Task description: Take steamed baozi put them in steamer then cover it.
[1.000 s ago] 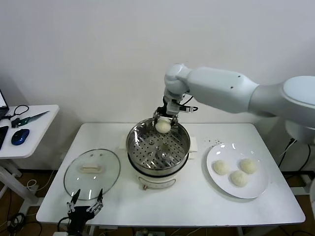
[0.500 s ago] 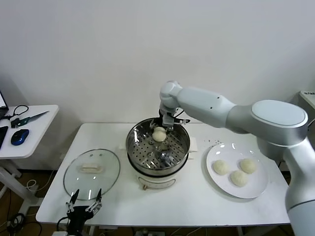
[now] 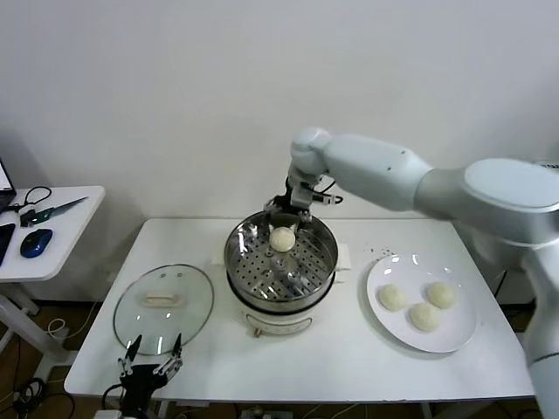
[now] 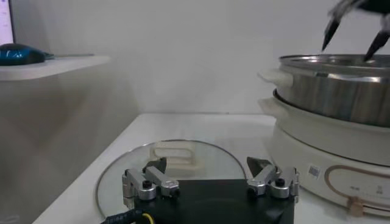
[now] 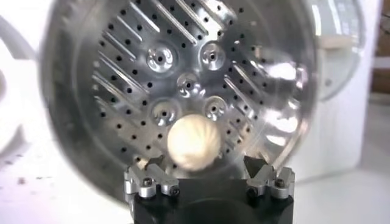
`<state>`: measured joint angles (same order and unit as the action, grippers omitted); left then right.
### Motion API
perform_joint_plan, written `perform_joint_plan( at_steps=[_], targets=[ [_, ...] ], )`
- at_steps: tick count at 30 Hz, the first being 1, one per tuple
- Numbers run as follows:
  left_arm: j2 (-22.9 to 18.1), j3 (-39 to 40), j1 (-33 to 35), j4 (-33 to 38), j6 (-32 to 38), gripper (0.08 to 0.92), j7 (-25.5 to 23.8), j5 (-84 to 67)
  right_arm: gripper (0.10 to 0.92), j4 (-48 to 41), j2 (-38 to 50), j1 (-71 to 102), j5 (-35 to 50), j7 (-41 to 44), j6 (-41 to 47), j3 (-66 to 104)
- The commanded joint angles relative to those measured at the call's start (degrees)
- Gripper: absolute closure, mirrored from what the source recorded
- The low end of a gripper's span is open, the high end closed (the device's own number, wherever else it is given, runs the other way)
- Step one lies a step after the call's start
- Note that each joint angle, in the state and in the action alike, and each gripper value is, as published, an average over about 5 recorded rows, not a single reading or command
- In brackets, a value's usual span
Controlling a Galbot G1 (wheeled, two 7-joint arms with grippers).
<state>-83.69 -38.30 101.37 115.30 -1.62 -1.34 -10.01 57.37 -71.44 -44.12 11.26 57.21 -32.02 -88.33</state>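
Observation:
One baozi [image 3: 282,238] lies on the perforated tray at the back of the steel steamer [image 3: 231,258]. My right gripper [image 3: 292,212] hovers just above it at the steamer's back rim, open and empty. In the right wrist view the baozi [image 5: 194,142] rests free on the tray [image 5: 183,73] between the spread fingers of the right gripper [image 5: 204,163]. Three more baozi [image 3: 425,316] sit on the white plate [image 3: 458,339] to the right. The glass cover [image 3: 163,301] lies flat to the steamer's left. My left gripper [image 3: 151,367] is parked open at the table's front edge, beside the cover [image 4: 177,159].
A small side table [image 3: 52,223] at the far left holds a mouse and scissors. The steamer's white base [image 4: 329,152] stands close to the left gripper [image 4: 207,165]. The wall stands right behind the steamer.
My right gripper carried the baozi down into the steamer, let it go on the tray, and has lifted slightly. The left arm has not moved.

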Motion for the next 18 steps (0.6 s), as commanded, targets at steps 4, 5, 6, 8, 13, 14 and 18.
perform_joint_plan(
  at_steps=[4, 5, 6, 8, 13, 14, 18],
  targets=[
    [0.49, 0.15, -0.35, -0.15, 0.06, 0.177, 0.02, -0.11, 0.203, 22.05, 30.33, -22.36, 28.86, 2.73, 30.86, -31.49],
    [0.51, 0.16, -0.44, -0.2, 0.06, 0.177, 0.02, -0.14, 0.203, 23.97, 32.6, -22.02, 28.02, 1.2, 33.6, -32.68],
    [0.52, 0.19, -0.54, -0.28, 0.06, 0.177, 0.02, -0.18, 0.203, 26.02, 34.66, -21.21, 27.38, -0.4, 36.45, -33.23],
    [0.49, 0.3, -0.76, -0.42, 0.06, 0.177, 0.0, -0.24, 0.203, 29.54, 38.07, -18.64, 26.18, -3.2, 41.07, -32.99],
    [0.31, 0.55, -1.01, -0.33, 0.0, 0.177, -0.05, -0.23, 0.203, 31.56, 41.52, -5.91, 24.04, -8.99, 48.45, -24.02],
    [0.29, 0.54, -0.98, -0.24, 0.0, 0.177, -0.05, -0.21, 0.203, 31.01, 41.52, -3.45, 23.61, -9.7, 49.19, -21.74],
    [0.11, 0.36, -0.77, -0.08, 0.02, 0.177, -0.03, -0.12, 0.203, 26.4, 39.66, 8.11, 20.85, -11.67, 51.0, -11.77]
  ],
)
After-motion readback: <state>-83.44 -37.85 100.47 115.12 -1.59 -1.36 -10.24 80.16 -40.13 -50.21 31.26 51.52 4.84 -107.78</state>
